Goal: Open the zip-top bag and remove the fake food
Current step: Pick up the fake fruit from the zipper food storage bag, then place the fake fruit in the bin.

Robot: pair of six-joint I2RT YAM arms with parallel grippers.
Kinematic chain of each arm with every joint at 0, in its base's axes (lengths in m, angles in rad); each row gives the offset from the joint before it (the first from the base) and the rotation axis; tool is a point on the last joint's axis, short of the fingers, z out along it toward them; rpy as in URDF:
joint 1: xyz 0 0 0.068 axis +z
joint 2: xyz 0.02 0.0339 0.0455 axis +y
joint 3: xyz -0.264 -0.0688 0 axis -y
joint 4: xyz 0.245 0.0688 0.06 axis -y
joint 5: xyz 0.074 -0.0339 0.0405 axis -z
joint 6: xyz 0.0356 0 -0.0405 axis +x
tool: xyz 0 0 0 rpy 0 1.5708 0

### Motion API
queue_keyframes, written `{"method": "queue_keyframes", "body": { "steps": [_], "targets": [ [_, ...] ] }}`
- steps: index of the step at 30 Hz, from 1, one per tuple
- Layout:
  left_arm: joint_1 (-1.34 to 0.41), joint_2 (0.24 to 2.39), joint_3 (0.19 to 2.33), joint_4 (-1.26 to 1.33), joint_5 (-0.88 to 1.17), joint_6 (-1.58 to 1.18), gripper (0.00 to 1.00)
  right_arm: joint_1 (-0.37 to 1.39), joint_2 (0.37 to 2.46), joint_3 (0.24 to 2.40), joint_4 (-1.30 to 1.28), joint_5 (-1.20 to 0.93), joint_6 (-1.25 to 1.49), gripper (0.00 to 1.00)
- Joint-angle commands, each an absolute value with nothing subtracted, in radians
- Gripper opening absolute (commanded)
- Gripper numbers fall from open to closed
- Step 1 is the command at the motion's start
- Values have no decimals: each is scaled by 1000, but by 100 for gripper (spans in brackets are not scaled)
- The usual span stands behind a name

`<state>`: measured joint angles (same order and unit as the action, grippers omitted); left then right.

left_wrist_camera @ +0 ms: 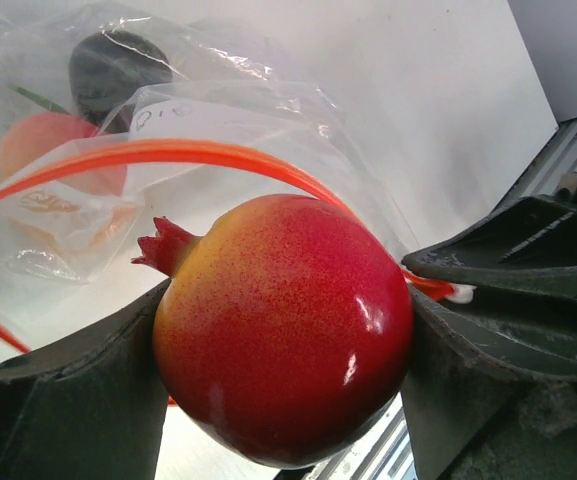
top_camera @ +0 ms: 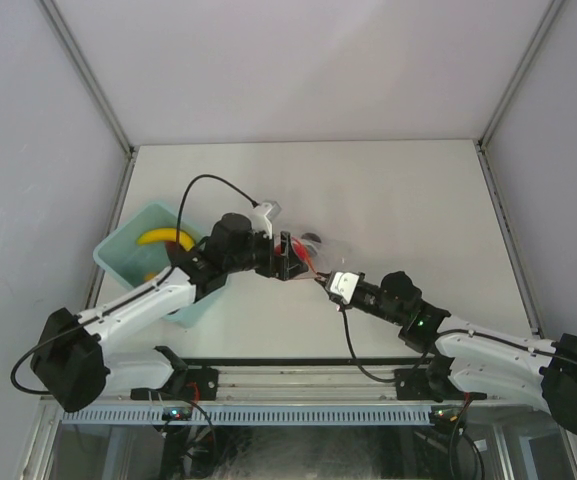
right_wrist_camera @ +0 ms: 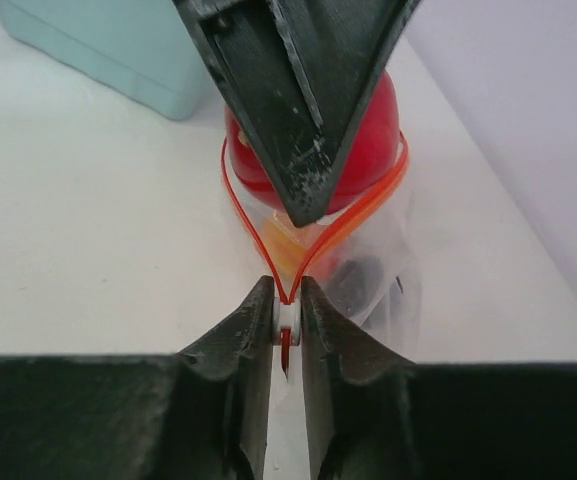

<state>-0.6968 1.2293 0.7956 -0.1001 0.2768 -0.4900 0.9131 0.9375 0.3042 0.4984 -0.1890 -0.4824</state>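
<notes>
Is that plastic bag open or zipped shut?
Open: the zip strip of the zip-top bag is parted into a wide loop.

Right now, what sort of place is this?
Probably a robot lab test cell: a white table boxed in by plain panels, two arms bolted at its near edge, toy fruit in a bag.

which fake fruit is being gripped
The red pomegranate, clamped by the left gripper; the peach and dark piece lie in the bag, the banana in the bin.
</notes>
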Motion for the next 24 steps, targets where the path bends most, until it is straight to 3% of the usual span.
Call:
{"method": "queue_keyframes", "body": {
  "steps": [1, 8, 16, 24],
  "targets": [
    [-688, 1140, 808, -114, 289, -499, 0, 922, 927, 345, 553, -119, -499, 12],
    [-674, 978, 811, -204, 248, -494, 0, 922, 936, 333, 563, -71, -476, 1],
    [-556, 786, 768, -264, 190, -580, 0, 915, 942, 333, 568, -51, -429, 0],
    [-501, 642, 767, -390, -78, -596, 0, 908, 938, 333, 560, -54, -415, 0]
  ]
}}
